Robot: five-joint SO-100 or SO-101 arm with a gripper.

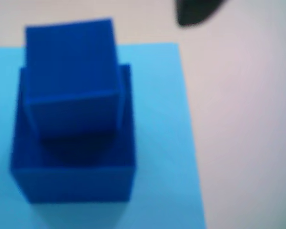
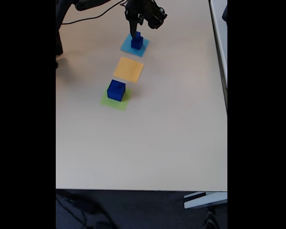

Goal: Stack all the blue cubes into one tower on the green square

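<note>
Two blue cubes are stacked on the light blue paper square [image 1: 162,119]. The smaller cube [image 1: 69,62] sits on a larger one [image 1: 71,176], and the stack [image 2: 137,42] lies at the far end of the table in the fixed view. A third, bigger blue cube [image 2: 116,90] stands alone on the green square [image 2: 107,101]. My gripper [image 2: 133,27] hangs just above the stack, touching neither cube. One dark fingertip [image 1: 195,13] shows at the top of the wrist view, off to the right of the cubes. The jaw gap is not visible.
An orange-yellow paper square [image 2: 128,69] lies between the light blue and green squares. The beige table [image 2: 171,133] stretches wide in front and to the right. Cables and the arm's base [image 2: 62,28] are at the far left.
</note>
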